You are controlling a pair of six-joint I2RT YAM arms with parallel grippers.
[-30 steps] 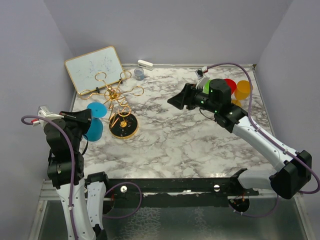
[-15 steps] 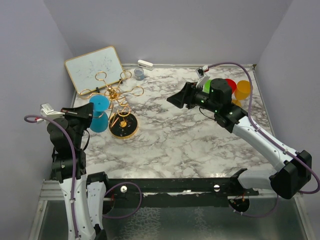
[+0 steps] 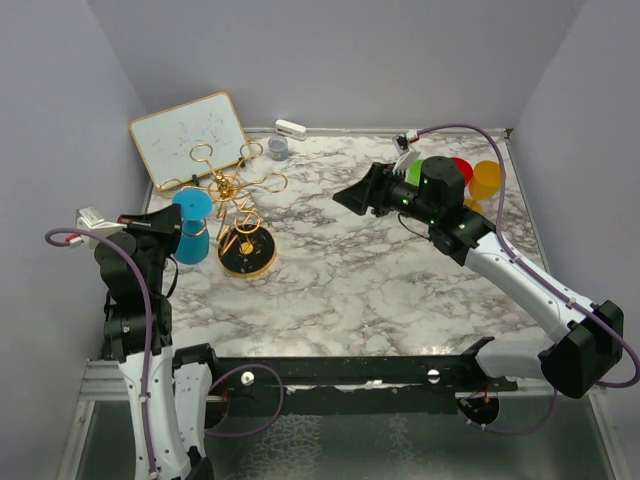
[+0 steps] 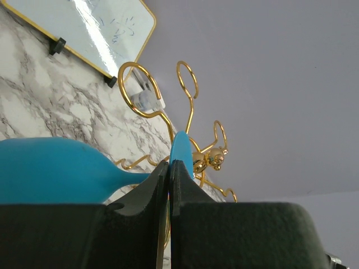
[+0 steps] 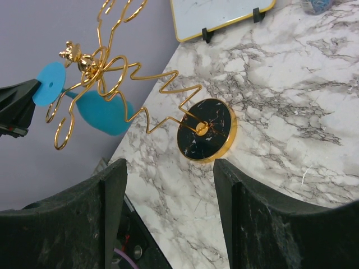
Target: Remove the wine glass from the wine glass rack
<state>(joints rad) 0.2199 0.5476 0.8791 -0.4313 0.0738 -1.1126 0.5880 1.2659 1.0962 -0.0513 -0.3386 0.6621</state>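
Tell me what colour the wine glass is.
The wine glass is bright blue, clearest in the left wrist view.

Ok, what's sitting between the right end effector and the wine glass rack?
Nothing: only bare marble table separates the right end effector from the wine glass rack, seen clearly in the top external view.

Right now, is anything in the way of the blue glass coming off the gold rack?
The left end effector is shut on the wine glass foot. The wine glass rack loops curl close beside it; on its other side nothing visible blocks it.
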